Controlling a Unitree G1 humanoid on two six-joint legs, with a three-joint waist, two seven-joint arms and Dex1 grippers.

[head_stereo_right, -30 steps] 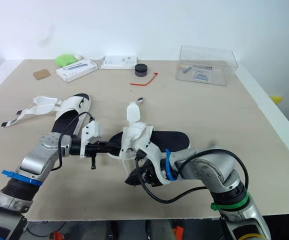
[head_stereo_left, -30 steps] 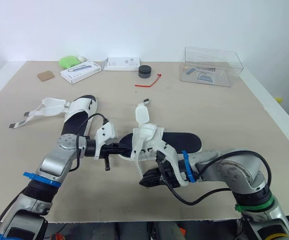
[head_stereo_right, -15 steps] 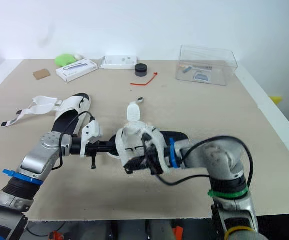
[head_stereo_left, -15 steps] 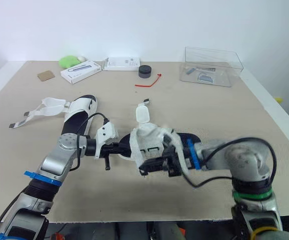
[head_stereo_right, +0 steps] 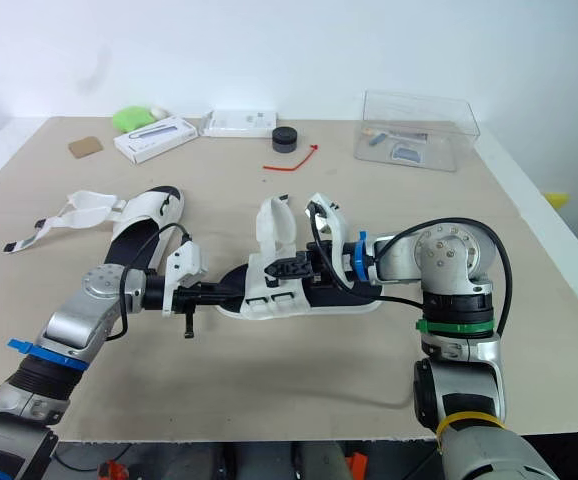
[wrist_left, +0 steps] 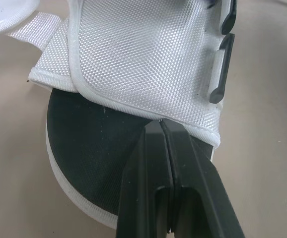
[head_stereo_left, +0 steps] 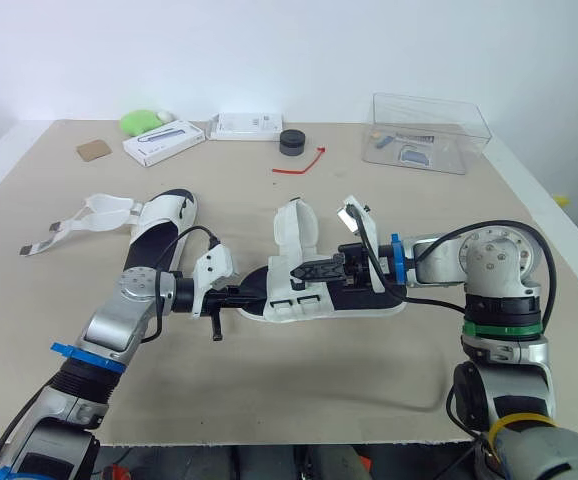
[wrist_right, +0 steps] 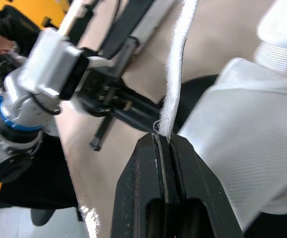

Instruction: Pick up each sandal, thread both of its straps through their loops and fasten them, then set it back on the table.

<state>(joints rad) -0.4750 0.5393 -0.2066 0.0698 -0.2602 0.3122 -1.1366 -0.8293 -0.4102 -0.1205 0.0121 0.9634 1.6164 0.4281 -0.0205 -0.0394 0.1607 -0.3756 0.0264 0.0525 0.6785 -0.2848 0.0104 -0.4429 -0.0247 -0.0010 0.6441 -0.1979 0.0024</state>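
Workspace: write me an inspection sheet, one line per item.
Surface: beige table, no spills seen.
Job's things: centre sandal resting on the table, strap not fastened; left sandal lying with straps spread open.
Clutter: clear box, white box, white pack, black puck, red tie, green object, brown card.
Grippers: left gripper shut on centre sandal's fabric edge; right gripper shut on strap.
Cables: black cables loop off both wrists.
Surroundings: white wall.
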